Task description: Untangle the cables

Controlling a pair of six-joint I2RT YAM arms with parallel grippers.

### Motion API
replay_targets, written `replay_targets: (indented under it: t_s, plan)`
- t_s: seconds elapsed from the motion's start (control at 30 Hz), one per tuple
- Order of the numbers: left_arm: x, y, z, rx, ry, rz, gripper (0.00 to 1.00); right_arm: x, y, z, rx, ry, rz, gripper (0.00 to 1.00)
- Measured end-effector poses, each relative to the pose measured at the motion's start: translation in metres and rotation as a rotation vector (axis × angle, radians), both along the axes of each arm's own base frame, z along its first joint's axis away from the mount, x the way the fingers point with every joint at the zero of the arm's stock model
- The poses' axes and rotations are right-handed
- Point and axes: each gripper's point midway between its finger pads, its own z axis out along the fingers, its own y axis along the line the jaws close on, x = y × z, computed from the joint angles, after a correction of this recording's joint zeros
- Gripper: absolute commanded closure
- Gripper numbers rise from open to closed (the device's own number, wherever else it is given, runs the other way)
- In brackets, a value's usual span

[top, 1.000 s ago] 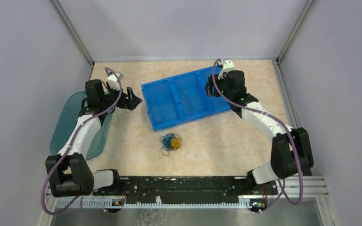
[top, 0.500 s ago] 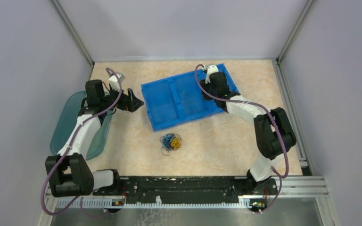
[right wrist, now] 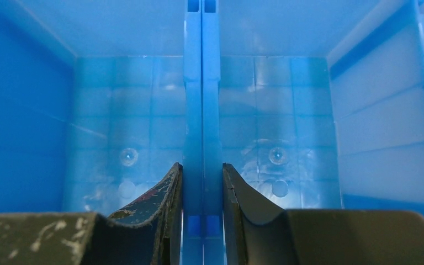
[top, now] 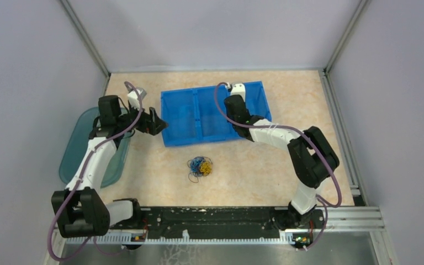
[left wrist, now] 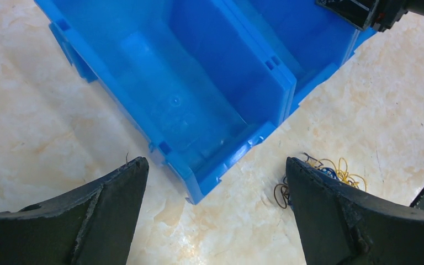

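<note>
The cables (top: 200, 167) lie well apart from the right claw (right wrist: 201, 168), outside the bin (top: 179, 118).

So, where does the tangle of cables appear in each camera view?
Top external: cables at centre, just in front of the blue bin.
Left wrist: cables lower right, beside the bin's corner.
Right wrist: not in it.
Shared landmark: the blue bin.

Shows a beige marbled desk (top: 298, 94) carrying a blue divided bin (top: 187, 116) at its far middle, bears a small tangle of blue, yellow-orange and dark cables (top: 200, 167) on bare surface near that bin's front yet apart from it, and has a translucent teal tray (top: 72, 154) lying at the left edge.
</note>
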Motion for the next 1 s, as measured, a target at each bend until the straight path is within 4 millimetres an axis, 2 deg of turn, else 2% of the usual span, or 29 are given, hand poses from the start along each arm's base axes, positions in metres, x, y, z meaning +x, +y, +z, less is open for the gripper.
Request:
replay_targets:
  t_s: [0.33,0.47,0.53,0.57,0.73,0.87,1.0]
  plan:
    - [-0.017,-0.001,-0.006,0.035,0.026,-0.051,0.00,0.003,-0.011,0.005,-0.022,-0.046,-0.086,0.86]
    - [-0.020,-0.002,-0.008,0.034,0.036,-0.060,0.00,0.008,-0.009,0.003,-0.021,-0.060,-0.092,0.85]
    - [-0.021,-0.002,-0.009,0.033,0.042,-0.064,0.00,0.011,-0.008,0.000,-0.022,-0.069,-0.094,0.80]
    - [-0.022,-0.003,-0.009,0.033,0.044,-0.067,0.00,0.013,-0.006,0.001,-0.021,-0.077,-0.092,0.73]
    - [-0.027,-0.004,-0.012,0.040,0.054,-0.089,0.00,0.018,-0.006,0.006,-0.034,-0.106,-0.089,0.32]
    - [-0.032,-0.004,-0.013,0.050,0.068,-0.110,0.00,0.014,-0.004,0.026,0.001,-0.142,-0.066,0.25]
    - [-0.036,-0.006,-0.011,0.053,0.074,-0.134,0.00,-0.014,0.003,0.080,0.090,-0.212,0.010,0.27]
